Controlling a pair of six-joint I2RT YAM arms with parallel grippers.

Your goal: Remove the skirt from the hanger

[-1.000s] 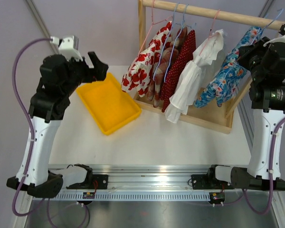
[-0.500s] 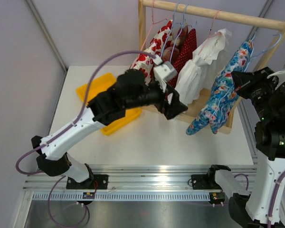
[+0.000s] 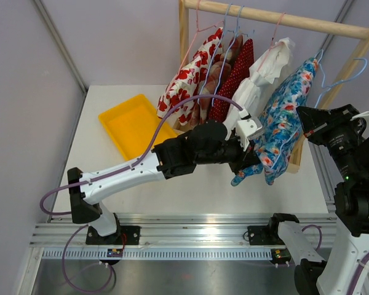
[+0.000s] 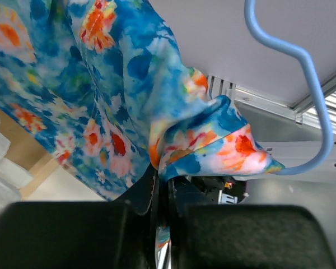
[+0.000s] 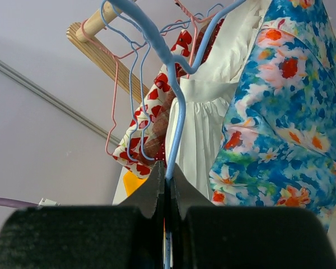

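Blue, with orange and white flowers, the skirt (image 3: 286,110) hangs at the right end of the wooden clothes rack (image 3: 277,17), just right of a white ruffled garment (image 3: 258,80). Its long axis runs on a slant: one end is high and far, up by the rail, and the other end points down, near and left, over the white table (image 3: 190,184).

The left gripper (image 4: 162,185) has its jaws clenched on a fold near a corner of the waist, and cloth bunches just above the closed fingers. The left arm reaches across from the near left to meet it.

The right gripper (image 5: 167,171) has its jaws pinched tight on the thin wire of the light-blue hanger (image 5: 176,95), which rises from between the fingers. In the right wrist view the skirt hangs just right of that wire. Whether the hanger's hook rests on the rail cannot be told.

Left of the white garment hang a dotted red piece (image 3: 234,77) and red-and-white floral pieces (image 3: 187,83). A yellow tray (image 3: 132,126) lies on the table, left of the rack.
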